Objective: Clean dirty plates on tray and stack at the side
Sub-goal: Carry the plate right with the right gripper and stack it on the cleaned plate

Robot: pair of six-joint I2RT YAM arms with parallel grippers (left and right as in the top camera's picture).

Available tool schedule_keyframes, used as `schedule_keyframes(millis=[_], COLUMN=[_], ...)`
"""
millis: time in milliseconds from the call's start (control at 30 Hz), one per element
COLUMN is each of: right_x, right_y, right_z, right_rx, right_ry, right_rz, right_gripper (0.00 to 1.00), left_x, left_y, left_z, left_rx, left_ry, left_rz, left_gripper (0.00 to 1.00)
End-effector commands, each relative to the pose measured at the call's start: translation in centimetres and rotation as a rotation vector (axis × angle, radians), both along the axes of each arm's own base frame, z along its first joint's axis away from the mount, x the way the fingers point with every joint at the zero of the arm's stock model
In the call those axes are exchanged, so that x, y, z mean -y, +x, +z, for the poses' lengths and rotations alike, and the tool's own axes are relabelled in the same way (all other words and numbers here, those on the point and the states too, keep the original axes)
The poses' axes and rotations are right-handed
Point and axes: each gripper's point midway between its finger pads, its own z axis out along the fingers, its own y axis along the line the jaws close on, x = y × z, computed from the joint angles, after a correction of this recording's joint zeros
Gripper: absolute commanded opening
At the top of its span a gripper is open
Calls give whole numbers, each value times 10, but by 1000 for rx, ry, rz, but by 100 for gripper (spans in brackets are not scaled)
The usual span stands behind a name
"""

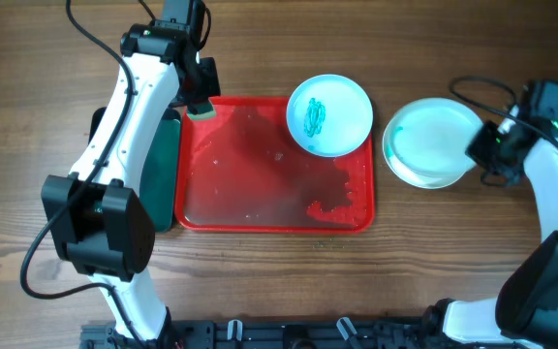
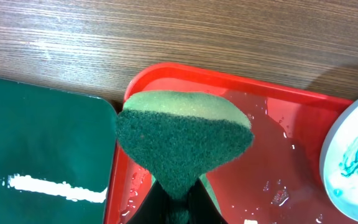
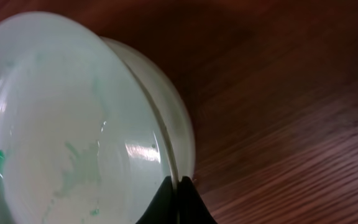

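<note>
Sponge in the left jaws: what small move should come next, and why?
Probably carry the sponge rightward to the smeared plate on the tray's right end: its green smear is unwiped, while the sponge hangs over the tray's left corner.

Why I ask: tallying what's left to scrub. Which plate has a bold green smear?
The plate on the red tray's far right corner: a bright green scribble marks its middle. The two stacked beside the tray show only faint traces.

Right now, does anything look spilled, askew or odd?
Yes. The smeared plate overhangs the red tray's far right corner instead of sitting inside it. Water films the tray floor. The stacked plate in the right gripper shows faint green traces.
</note>
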Motion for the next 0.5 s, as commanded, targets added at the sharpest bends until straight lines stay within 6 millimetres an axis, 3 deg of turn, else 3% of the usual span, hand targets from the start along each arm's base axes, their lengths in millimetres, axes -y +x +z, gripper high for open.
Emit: schedule_keyframes(millis=[0, 200, 367, 467], right_x=[10, 2, -10, -19], right_y=[-12, -14, -9, -4], right_z=[-18, -32, -30, -18], right_rx=[34, 43, 71, 79], right_ry=[39, 48, 94, 137], right_rz=[-78, -59, 19, 62], right_gripper=[4, 5, 4, 4], left_x=[3, 3, 3, 4], left_y=[-1, -1, -1, 1], left_z=[-2, -2, -2, -2], left_rx=[-8, -8, -8, 0], left_ry=[-27, -27, -27, -31], left_rz=[8, 8, 8, 7], left_gripper=[6, 6, 6, 6])
